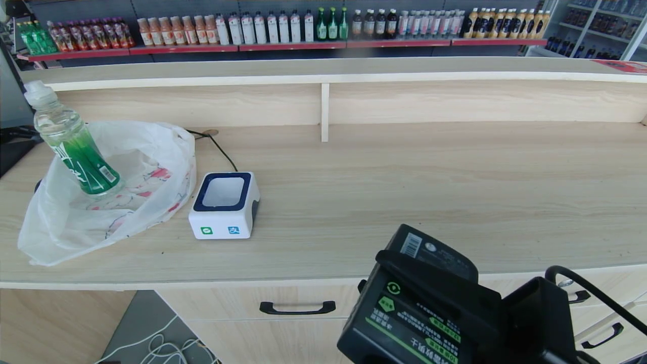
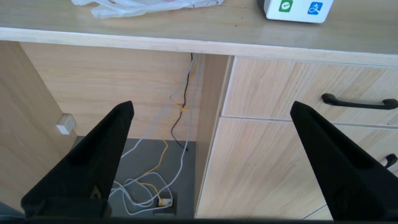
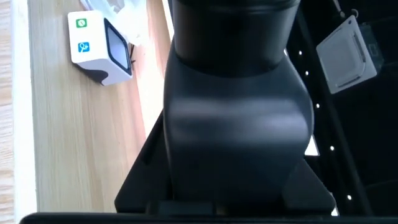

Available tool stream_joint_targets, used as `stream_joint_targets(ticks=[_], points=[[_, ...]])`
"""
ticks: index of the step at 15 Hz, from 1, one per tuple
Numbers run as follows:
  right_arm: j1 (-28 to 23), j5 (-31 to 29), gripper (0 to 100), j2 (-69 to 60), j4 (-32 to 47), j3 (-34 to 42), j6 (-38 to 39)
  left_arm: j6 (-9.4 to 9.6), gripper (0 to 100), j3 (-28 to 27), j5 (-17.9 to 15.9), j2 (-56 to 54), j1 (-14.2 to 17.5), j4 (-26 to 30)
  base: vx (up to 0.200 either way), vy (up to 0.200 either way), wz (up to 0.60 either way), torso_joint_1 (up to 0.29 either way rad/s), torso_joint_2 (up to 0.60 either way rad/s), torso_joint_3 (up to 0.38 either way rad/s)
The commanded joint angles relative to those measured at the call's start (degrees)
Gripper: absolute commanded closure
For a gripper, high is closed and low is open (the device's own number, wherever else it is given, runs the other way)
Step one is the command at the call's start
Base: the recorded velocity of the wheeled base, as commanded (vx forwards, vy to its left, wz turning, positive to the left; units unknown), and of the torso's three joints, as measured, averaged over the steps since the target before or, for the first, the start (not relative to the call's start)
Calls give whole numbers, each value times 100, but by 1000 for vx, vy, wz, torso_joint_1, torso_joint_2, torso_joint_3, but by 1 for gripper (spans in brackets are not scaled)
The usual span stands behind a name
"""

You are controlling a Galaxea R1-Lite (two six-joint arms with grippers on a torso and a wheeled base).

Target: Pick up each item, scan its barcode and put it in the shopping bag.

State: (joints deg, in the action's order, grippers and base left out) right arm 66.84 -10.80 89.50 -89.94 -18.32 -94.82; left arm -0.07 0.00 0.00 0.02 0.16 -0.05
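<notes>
A black container (image 1: 419,313) with green print and a barcode label is held well above the counter's front edge on the right, with my right gripper (image 1: 434,288) shut on it. Up close, the container (image 3: 230,124) hides the fingers. The white scanner (image 1: 225,205) with a blue-rimmed window sits on the counter to the left of it. A white shopping bag (image 1: 146,202) lies at the far left, and a green-labelled bottle (image 1: 76,146) stands tilted in it. My left gripper (image 2: 211,107) hangs open and holds nothing, a little above the level of the counter edge and facing the cabinet front.
A black cable (image 1: 220,149) runs from the scanner to the back wall of the wooden counter (image 1: 404,192). Drawers with black handles (image 1: 297,307) sit under the counter. Loose cables (image 2: 152,186) lie on the floor. Shelves of bottles (image 1: 323,25) stand behind.
</notes>
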Motion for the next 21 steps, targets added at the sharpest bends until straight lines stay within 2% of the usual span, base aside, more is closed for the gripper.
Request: stream_joint_targets(ticks=[1, 5, 14, 21], points=[[4, -1, 100, -29, -6, -5, -10, -1, 0, 0, 0, -2, 2, 5, 0, 0, 0, 0, 0, 0], [66, 17, 100, -126, -6, -57, -617, -1, 0, 0, 0, -2, 2, -4, 0, 0, 0, 0, 0, 0], [180, 43, 100, -179, -6, -93, -951, -1, 0, 0, 0, -2, 2, -4, 0, 0, 0, 0, 0, 0], [242, 43, 100, -161, -6, -93, -793, -1, 0, 0, 0, -2, 2, -4, 0, 0, 0, 0, 0, 0]])
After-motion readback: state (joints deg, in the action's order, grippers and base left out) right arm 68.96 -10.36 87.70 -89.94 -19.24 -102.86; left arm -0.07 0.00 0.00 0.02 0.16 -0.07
